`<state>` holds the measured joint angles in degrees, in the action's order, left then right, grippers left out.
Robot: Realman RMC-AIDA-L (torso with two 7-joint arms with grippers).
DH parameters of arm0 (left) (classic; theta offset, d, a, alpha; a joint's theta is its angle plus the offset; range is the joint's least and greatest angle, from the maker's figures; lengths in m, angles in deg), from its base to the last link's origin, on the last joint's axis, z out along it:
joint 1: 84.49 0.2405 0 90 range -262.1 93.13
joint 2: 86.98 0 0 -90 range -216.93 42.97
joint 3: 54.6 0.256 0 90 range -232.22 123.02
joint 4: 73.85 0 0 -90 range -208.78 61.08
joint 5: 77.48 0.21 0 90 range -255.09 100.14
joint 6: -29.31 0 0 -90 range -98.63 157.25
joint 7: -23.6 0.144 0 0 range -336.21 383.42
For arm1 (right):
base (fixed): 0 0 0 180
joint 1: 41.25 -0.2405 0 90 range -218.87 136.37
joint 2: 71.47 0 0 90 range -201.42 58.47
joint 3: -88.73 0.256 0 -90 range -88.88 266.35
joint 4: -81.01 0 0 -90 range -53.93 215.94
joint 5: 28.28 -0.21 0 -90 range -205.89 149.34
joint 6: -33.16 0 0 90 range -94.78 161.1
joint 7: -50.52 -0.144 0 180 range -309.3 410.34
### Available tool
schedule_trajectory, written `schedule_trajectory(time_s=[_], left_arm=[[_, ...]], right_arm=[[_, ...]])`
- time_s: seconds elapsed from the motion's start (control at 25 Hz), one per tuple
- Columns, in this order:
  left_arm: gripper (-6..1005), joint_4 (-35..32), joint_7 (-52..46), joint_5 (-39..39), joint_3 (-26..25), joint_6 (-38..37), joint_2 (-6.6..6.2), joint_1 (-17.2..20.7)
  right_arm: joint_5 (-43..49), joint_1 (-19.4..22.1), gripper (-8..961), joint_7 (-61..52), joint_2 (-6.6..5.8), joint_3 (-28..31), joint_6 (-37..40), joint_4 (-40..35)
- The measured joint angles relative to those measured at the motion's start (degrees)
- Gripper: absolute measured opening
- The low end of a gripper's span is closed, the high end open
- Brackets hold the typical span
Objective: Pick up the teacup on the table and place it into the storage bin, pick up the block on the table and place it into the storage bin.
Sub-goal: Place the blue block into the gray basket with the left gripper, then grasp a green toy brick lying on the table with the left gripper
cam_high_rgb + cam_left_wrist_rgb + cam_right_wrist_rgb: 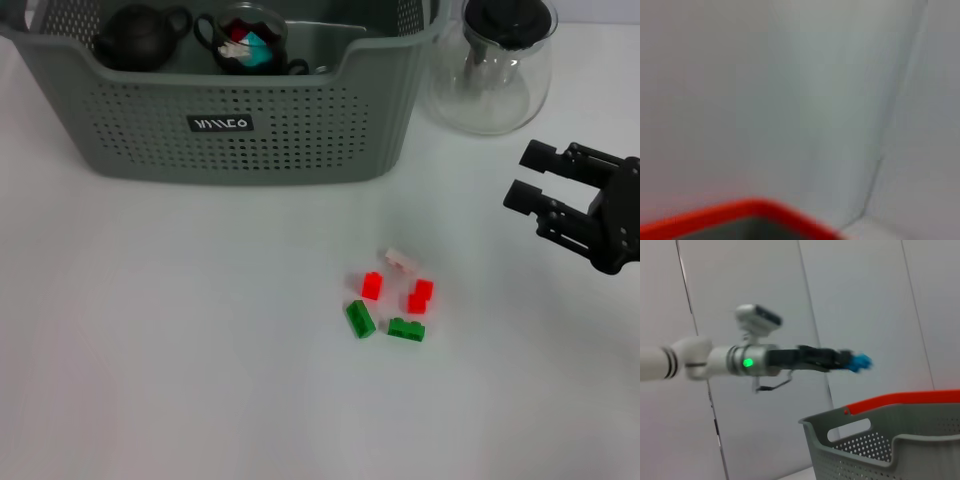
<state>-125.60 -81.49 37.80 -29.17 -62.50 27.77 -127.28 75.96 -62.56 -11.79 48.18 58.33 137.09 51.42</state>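
Teacup (243, 42) already sits in the storage bin (230, 125). Our right gripper (528, 176), jaws open and empty, hovers right of the blocks (392, 297); they're in front of the bin, so it's nearer.

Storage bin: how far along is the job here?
Done: a teacup sits in the storage bin. In hand: something blue; the right end effector hovers open and empty, off to the right of the blocks; the left end effector is raised, holding it at its tip. Left: all five blocks lie on the table.
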Motion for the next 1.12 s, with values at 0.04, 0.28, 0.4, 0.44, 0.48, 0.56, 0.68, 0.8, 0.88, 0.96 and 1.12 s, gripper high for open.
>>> schedule_trajectory(time_s=[0.04, 0.28, 0.4, 0.44, 0.48, 0.56, 0.68, 0.8, 0.88, 0.96, 1.12], left_arm=[[395, -0.2, -2.9, 1.4, 4.2, 4.1, -0.71, -1.0], [397, -0.1, -12.1, 10.3, 17.5, 18.2, -1.0, -5.4], [398, 0.1, -16.0, 15.2, 22.2, 24.1, 0.42, -6.5], [398, 0.1, -17.2, 16.4, 23.3, 26.1, 0.92, -6.6], [398, 0.0, -18.3, 17.7, 24.3, 28.1, 1.41, -6.6], [399, 0.2, -20.0, 19.9, 26.0, 32.5, 2.37, -6.7], [400, 0.5, -20.3, 20.7, 27.3, 34.5, 2.93, -6.7], [401, 0.7, -20.3, 20.8, 27.7, 35.2, 3.23, -6.5], [433, 0.1, -20.4, 19.9, 27.3, 34.8, 3.24, -6.1], [496, -1.2, -20.4, 17.4, 27.0, 34.1, 3.3, -4.8], [591, -7.1, -15.5, 4.9, 24.4, 29.1, 4.64, 1.6]], right_arm=[[0.0, 0.0, 548, 0.0, -0.01, 0.0, 0.0, 0.0], [0.0, -0.2, 548, 0.1, 0.07, 0.0, 0.0, 0.1], [0.0, -0.2, 548, 0.1, 0.05, 0.0, 0.0, 0.1], [0.0, -0.2, 548, 0.1, 0.03, 0.0, 0.0, 0.1], [0.0, -0.2, 548, 0.0, 0.0, 0.0, 0.0, 0.1], [0.0, -0.2, 548, 0.0, -0.01, 0.0, 0.0, 0.1], [0.0, -0.2, 548, 0.0, -0.03, 0.0, 0.0, 0.1], [0.0, -0.1, 548, 0.0, -0.04, 0.1, 0.0, 0.1], [0.0, -0.1, 548, 0.0, -0.04, 0.2, 0.0, 0.1], [0.0, -0.1, 548, 0.0, -0.04, 0.3, 0.0, 0.1], [0.0, -0.1, 548, 0.0, -0.04, 0.5, 0.0, 0.1]])
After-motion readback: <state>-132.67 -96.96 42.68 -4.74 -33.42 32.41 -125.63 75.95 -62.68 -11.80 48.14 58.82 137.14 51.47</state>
